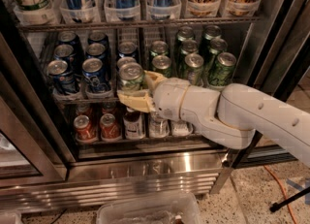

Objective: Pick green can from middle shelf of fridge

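We are at the grab step: our claw [135,88] looks pinched around the green can [131,75] at the front of the middle shelf [68,98] in the fridge [145,170], so next we should pull it out slowly.

green can [131,75]: green, silver top, between my jaws
gripper [134,88]: pale tan, clasping it
blue cans [95,70]: dark blue, left of jaws
red cans [110,126]: red, below jaws
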Robot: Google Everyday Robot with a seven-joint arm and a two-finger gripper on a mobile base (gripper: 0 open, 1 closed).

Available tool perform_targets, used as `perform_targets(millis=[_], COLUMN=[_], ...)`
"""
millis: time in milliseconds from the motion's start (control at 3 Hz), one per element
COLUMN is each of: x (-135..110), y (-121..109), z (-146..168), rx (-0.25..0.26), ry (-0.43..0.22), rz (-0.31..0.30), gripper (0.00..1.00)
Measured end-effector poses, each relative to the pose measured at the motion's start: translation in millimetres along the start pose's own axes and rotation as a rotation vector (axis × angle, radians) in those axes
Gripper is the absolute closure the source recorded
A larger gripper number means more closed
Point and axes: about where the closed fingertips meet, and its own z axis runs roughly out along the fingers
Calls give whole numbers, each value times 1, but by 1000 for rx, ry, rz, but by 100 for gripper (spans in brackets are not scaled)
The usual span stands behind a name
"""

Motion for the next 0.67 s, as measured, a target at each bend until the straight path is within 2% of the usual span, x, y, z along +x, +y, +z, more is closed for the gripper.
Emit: perform_targets(millis=[333, 667], x=[-7, -14], y=[18, 45], z=[-2, -10], rx=[-85, -151], ry=[52, 92], rz=[-20, -32], gripper=[100, 100])
